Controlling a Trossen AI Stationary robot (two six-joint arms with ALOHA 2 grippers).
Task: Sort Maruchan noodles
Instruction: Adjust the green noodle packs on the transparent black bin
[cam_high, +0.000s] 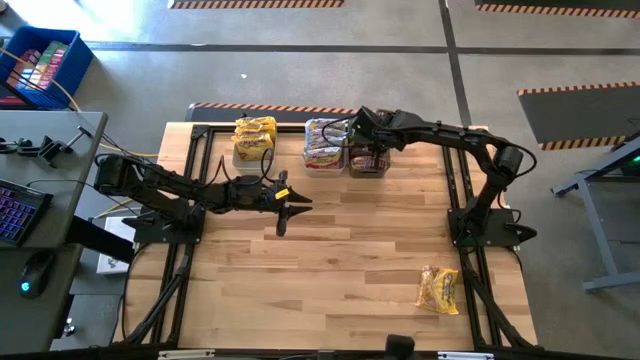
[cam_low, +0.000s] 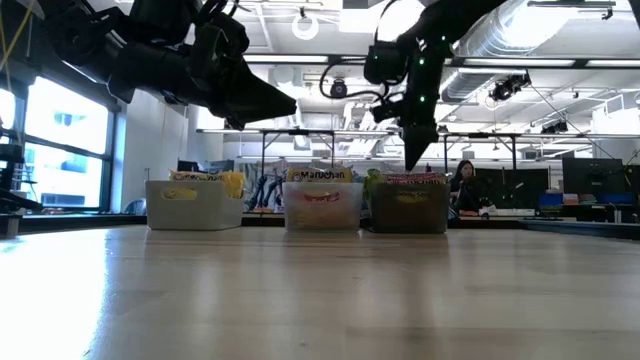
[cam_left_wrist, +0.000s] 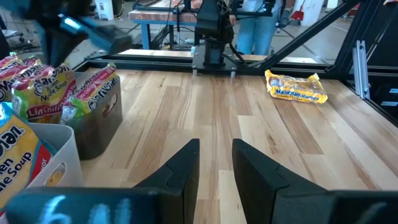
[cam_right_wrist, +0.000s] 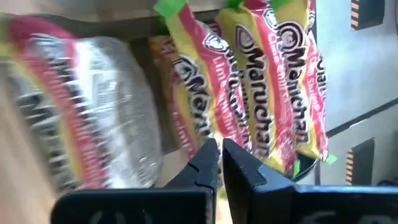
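Observation:
Maruchan packets fill three bins at the table's far edge: yellow ones in the left bin (cam_high: 255, 138), blue, yellow and red ones in the clear middle bin, pink-and-yellow ones in the dark right bin (cam_high: 368, 157). One yellow packet (cam_high: 438, 290) (cam_left_wrist: 295, 87) lies flat near the table's right near corner. My right gripper (cam_high: 365, 128) (cam_low: 414, 160) points down just above the dark bin's upright packets (cam_right_wrist: 267, 93), fingers shut, holding nothing. My left gripper (cam_high: 291, 207) (cam_left_wrist: 216, 162) hovers open and empty over the table's middle, pointing toward the right edge.
The three bins (cam_low: 195, 203) (cam_low: 322, 205) (cam_low: 410, 208) stand side by side along the far edge. Bare wood lies between them and the lone packet. The right arm's base (cam_high: 485, 225) stands at the right edge. People and desks show in the room beyond.

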